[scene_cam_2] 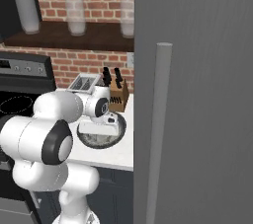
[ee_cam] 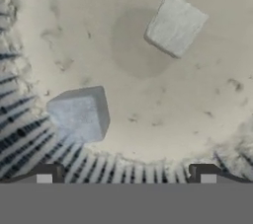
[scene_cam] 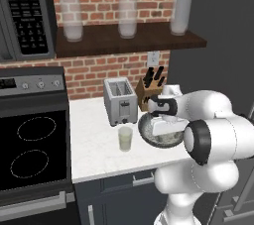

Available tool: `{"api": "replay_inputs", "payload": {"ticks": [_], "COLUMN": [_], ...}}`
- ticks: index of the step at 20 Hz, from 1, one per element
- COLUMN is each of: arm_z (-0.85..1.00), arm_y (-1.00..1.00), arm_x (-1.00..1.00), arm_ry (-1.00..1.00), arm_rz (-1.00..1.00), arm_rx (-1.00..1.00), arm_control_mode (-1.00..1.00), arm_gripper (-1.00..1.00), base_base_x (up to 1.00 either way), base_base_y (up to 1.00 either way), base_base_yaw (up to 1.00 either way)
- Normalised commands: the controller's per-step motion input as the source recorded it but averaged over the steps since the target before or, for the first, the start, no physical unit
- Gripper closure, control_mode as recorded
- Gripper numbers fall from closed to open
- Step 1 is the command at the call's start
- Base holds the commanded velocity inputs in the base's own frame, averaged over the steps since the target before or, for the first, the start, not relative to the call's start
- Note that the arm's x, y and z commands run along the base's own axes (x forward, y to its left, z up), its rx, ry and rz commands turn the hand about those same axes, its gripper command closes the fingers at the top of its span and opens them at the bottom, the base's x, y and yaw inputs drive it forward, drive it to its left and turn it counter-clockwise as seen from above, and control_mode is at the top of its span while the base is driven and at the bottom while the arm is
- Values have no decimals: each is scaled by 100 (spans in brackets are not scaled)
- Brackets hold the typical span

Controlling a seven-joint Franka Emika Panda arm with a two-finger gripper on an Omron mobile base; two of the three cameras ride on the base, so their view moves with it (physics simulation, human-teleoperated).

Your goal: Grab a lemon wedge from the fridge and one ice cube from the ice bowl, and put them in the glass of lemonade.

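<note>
Left base view: from behind the arm, facing the brick wall; the wide dark grey ice bowl sits centre-right. Right base view: same bowl centre-left, beside the tall dark grey fridge. Hand view: apparently straight down, very close, into the bowl.

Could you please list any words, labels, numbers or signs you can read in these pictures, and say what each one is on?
No text can be read.
Microwave keypad: rows of pale marks, too small and blurred to read.
Stove control panel: a dark display and knob markings, illegible.
Toaster, knife block, ice bowl, fridge: no lettering visible.
</note>
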Motion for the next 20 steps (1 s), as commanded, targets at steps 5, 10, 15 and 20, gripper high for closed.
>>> {"api": "replay_inputs", "payload": {"ticks": [5, 10, 15, 20], "arm_z": [0, 0, 1, 0], "arm_y": [0, 0, 3, 15], "arm_x": [0, 17, 2, 0], "arm_ry": [-4, 0, 0, -6], "arm_rz": [23, 5, 0, 0], "arm_rx": [0, 0, 0, 0], "arm_control_mode": [-100, -100, -100, -100], "arm_gripper": [-100, -100, -100, -100], "base_base_x": [0, 0, 0, 0], "base_base_y": [0, 0, 0, 0], "base_base_yaw": [0, 0, 0, 0]}}
